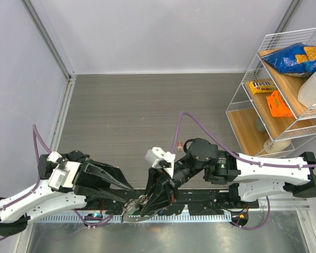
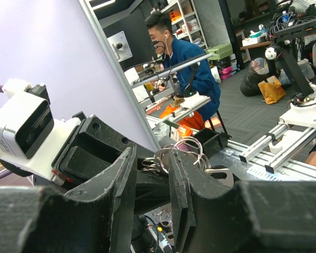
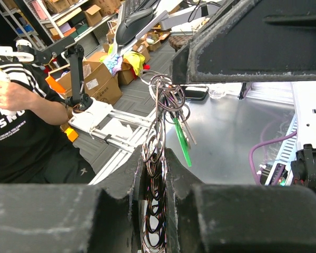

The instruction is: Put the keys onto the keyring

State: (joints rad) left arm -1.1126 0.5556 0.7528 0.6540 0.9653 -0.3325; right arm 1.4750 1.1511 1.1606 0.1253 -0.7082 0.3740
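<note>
Both arms meet over the table's [image 1: 147, 116] near edge; the left gripper is part open and the right gripper [image 3: 154, 158], narrow, pinches the keyring [image 3: 159, 113] (long axis fingertip to fingertip); its green key [image 3: 182, 141] points downward.

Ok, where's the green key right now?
The green key hangs mid-frame in the right wrist view from the keyring, just above the right gripper, which pinches the rings.
</note>
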